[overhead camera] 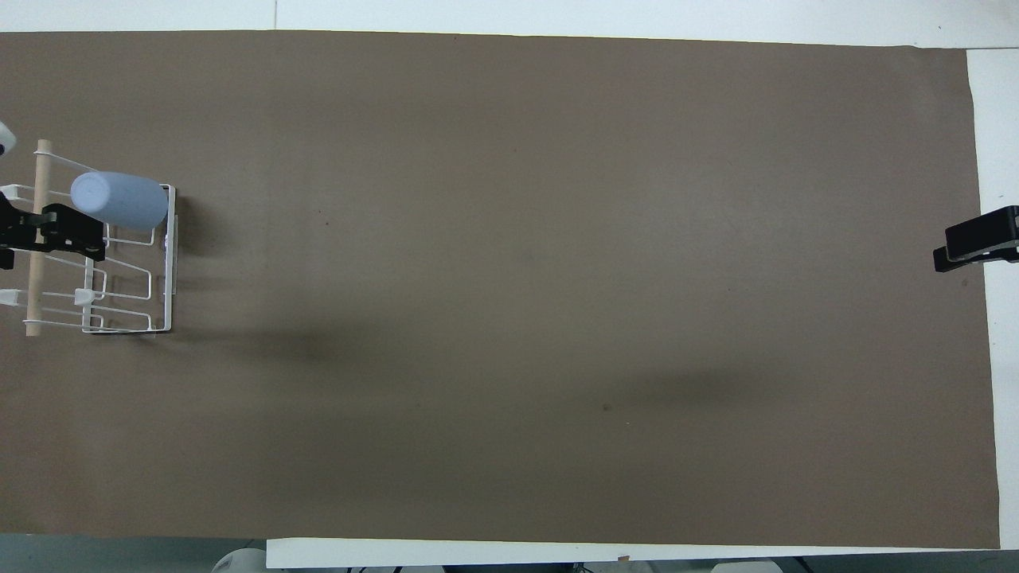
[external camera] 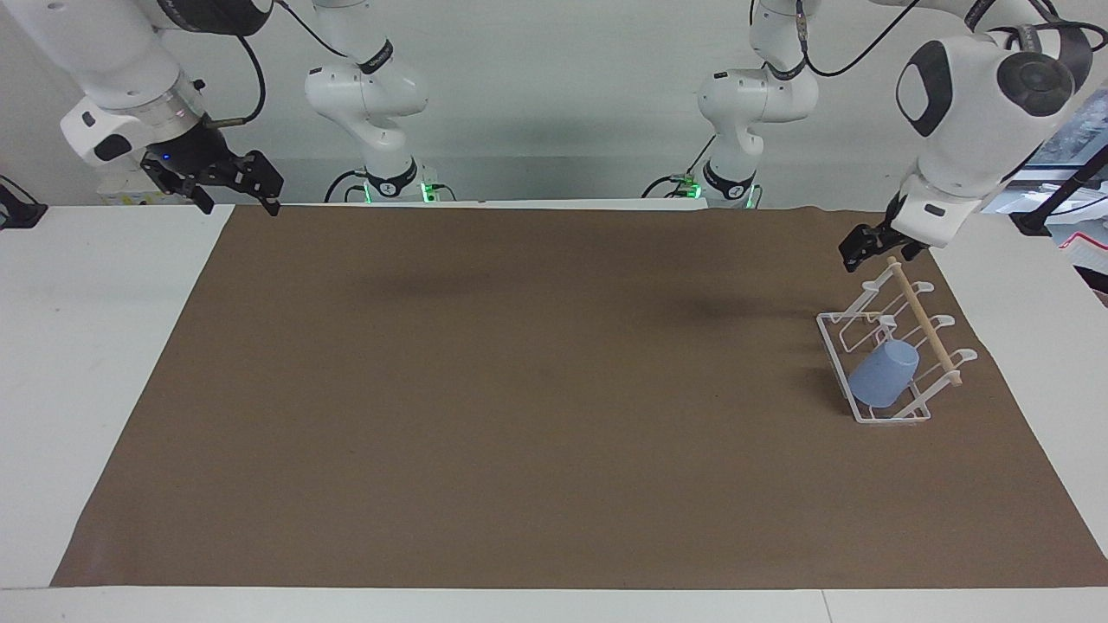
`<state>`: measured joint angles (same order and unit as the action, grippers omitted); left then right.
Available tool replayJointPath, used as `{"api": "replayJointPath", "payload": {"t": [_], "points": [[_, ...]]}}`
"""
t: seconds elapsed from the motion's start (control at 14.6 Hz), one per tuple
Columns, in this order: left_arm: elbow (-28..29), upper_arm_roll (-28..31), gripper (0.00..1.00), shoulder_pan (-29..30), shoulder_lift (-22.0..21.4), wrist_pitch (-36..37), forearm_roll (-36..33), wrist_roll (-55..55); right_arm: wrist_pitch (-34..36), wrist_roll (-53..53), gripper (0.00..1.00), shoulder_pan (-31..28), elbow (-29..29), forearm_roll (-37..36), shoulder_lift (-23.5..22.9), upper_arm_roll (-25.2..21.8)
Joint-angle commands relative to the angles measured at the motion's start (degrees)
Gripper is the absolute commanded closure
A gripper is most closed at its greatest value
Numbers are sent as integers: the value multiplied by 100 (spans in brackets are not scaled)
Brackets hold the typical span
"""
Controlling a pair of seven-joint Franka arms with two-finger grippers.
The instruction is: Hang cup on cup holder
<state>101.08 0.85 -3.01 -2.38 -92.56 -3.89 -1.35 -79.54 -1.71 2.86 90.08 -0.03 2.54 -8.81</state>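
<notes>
Two high cameras, half a turn apart.

One faces me from across the counter (external camera: 554,389), steeply down, taking in my arm bases. The other hangs above the middle of the worktop, looking straight down. Both share the brown mat (overhead camera: 557,278) and rack (external camera: 892,346).
</notes>
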Motion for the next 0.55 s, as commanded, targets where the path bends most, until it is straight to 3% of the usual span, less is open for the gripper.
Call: {"api": "replayJointPath", "payload": {"t": [0.0,0.48], "points": [[-430,-471,0,344,97,72,99,249,26,-84,1,-23,89,91,89,2],[-915,-516,0,152,221,336,98,258,26,-84,1,-23,89,91,89,10]]}}
